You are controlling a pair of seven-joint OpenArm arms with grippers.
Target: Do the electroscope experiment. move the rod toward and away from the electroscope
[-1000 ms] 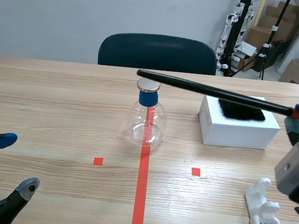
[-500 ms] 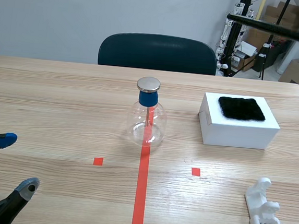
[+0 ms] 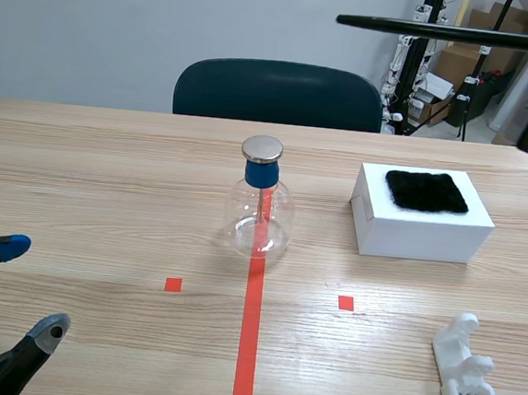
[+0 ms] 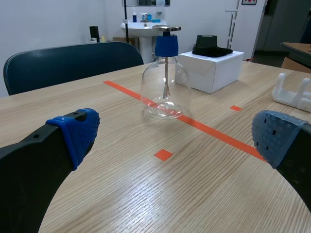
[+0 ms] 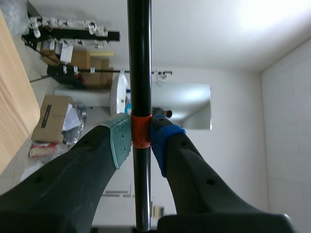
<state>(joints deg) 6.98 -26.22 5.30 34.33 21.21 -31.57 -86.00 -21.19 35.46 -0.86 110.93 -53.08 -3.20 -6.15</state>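
Rod (image 3: 427, 29) held up high

Right tool (image 5: 141, 138) pinches the black rod at its orange band, high above the bench (image 3: 109, 175). Left tool (image 4: 177, 136) is spread wide, low near the bench. The glass electroscope (image 4: 165, 73) stands ahead of the left tool, well apart from the rod.

No text, label, brand or number legible in any view. Cardboard boxes (image 3: 453, 64), upper right of the scene view: any markings too small to read.
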